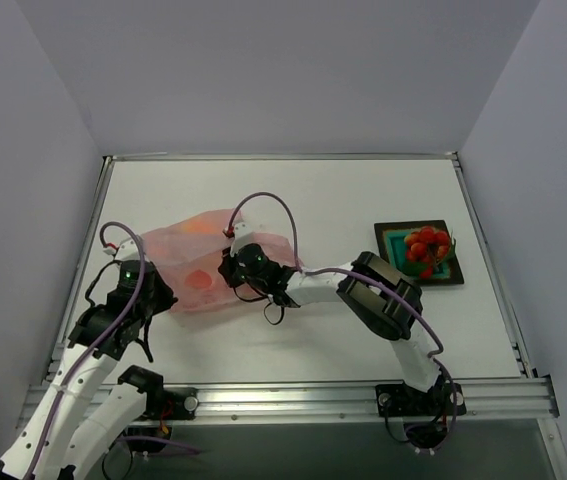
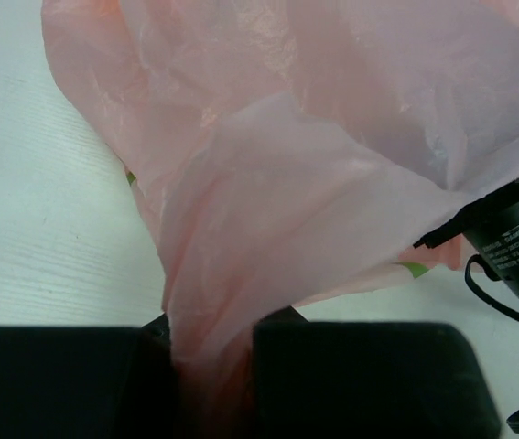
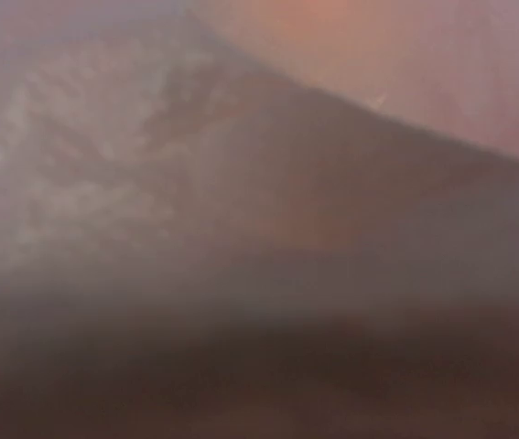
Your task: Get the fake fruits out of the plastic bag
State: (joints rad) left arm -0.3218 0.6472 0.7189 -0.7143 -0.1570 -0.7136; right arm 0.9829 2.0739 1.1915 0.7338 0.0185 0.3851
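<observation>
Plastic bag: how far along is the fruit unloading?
Done: the red berry bunch sits on the teal tray. In hand: the left end effector is shut on an edge of the plastic bag; the right end effector is shut at the bag's mouth, and whether it holds a fruit cannot be told. Left: an orange shape and a red shape show through the plastic.

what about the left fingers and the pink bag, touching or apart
Touching. In the left wrist view the left gripper has its fingers clamped on a fold of the plastic bag.
</observation>
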